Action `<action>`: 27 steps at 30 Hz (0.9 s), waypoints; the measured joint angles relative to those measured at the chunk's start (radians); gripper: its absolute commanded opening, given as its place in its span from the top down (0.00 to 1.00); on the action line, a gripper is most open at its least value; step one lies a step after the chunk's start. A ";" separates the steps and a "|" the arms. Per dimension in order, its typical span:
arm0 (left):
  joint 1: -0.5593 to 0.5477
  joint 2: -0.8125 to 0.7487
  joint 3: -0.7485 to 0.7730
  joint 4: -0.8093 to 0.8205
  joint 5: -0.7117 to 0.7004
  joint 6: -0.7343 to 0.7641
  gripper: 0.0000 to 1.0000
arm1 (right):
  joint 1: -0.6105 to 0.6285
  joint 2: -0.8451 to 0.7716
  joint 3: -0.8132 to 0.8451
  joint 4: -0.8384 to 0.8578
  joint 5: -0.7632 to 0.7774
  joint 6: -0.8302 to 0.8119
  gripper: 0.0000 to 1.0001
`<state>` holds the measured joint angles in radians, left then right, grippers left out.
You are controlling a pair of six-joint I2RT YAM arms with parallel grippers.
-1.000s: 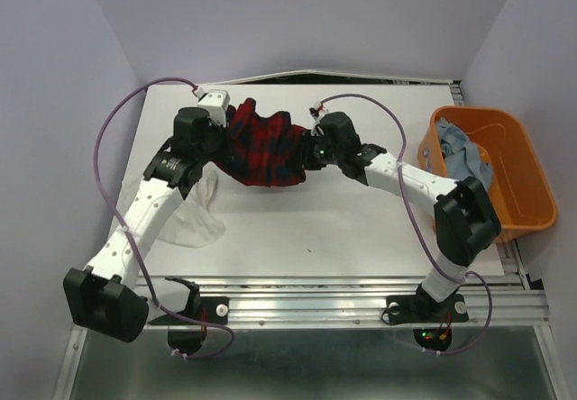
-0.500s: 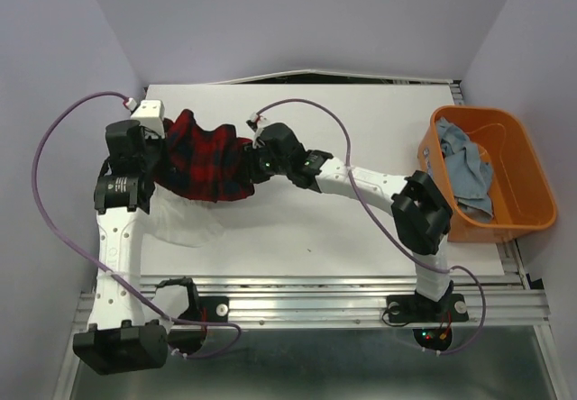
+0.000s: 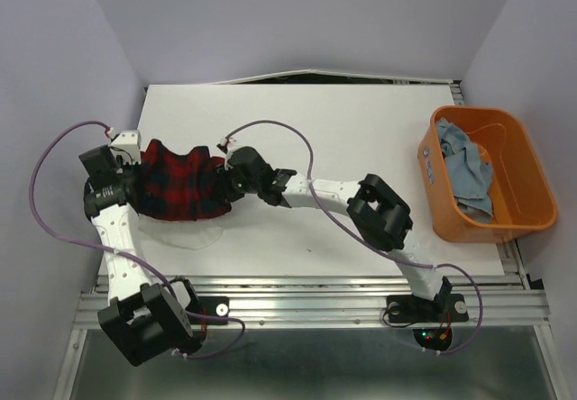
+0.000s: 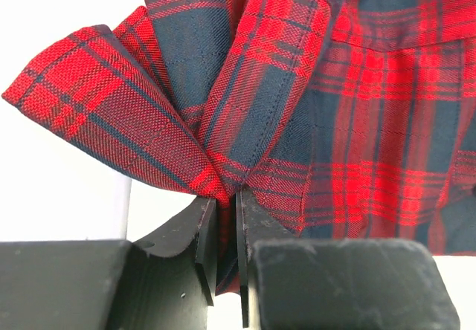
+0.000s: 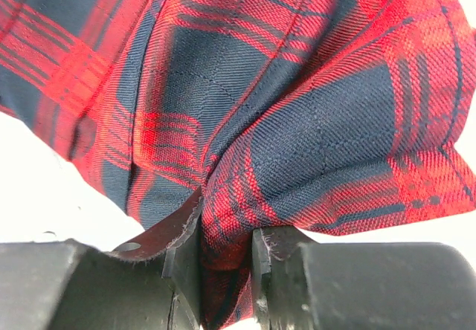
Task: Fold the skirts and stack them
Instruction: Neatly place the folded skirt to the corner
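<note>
Both arms have swung left and a little nearer since a second ago, carrying the red-and-black plaid skirt [image 3: 176,184] with them. It hung bunched over the middle of the table [image 3: 361,121] then; now it is draped at the left side, sagging between the two grippers. The left arm has folded back on itself, its elbow now down at the near edge, while the right arm has stretched out long across the tabletop to follow.

The left gripper [image 3: 137,166] holds the skirt's left end. Its wrist camera shows the fingers nearly together with a pleated fold of plaid pinched between them. The right gripper [image 3: 225,182] holds the right end the same way – jaws clamped on a thick wad of the cloth, gathered at the pads.

The thin white skirt [image 3: 194,236] lay well exposed on the table before (a broad pale patch beside the left arm); the plaid now covers most of it, and only a faint edge shows below the hem. The light blue denim skirt [image 3: 464,161] has not budged – it lies crumpled in the orange tub [image 3: 532,184] at the right edge.
</note>
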<state>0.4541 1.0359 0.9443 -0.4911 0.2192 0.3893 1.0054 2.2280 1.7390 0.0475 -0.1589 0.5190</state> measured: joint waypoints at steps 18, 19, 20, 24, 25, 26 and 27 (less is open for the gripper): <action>0.019 0.270 -0.201 0.355 -0.180 0.183 0.54 | 0.018 0.117 0.012 0.055 -0.016 0.009 0.07; 0.019 0.277 -0.201 0.363 -0.191 0.189 0.39 | 0.019 0.107 0.006 0.049 -0.015 0.005 0.01; 0.019 0.283 -0.203 0.370 -0.205 0.200 0.31 | 0.021 0.093 -0.006 0.043 -0.013 0.002 0.00; 0.023 0.273 -0.202 0.372 -0.228 0.227 0.01 | 0.015 -0.026 -0.086 0.004 -0.008 -0.011 0.00; 0.026 0.259 -0.200 0.362 -0.225 0.232 0.01 | 0.009 -0.067 -0.115 0.000 -0.008 -0.020 0.00; 0.026 0.239 -0.195 0.346 -0.219 0.236 0.01 | 0.004 -0.095 -0.132 -0.008 -0.009 -0.026 0.00; 0.025 0.212 -0.183 0.319 -0.208 0.241 0.01 | -0.006 -0.136 -0.154 -0.015 -0.009 -0.034 0.00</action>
<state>0.4793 1.2484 0.7612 -0.1722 0.0113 0.6304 0.9993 2.0918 1.5848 0.0326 -0.1680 0.4854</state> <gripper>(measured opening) 0.985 0.998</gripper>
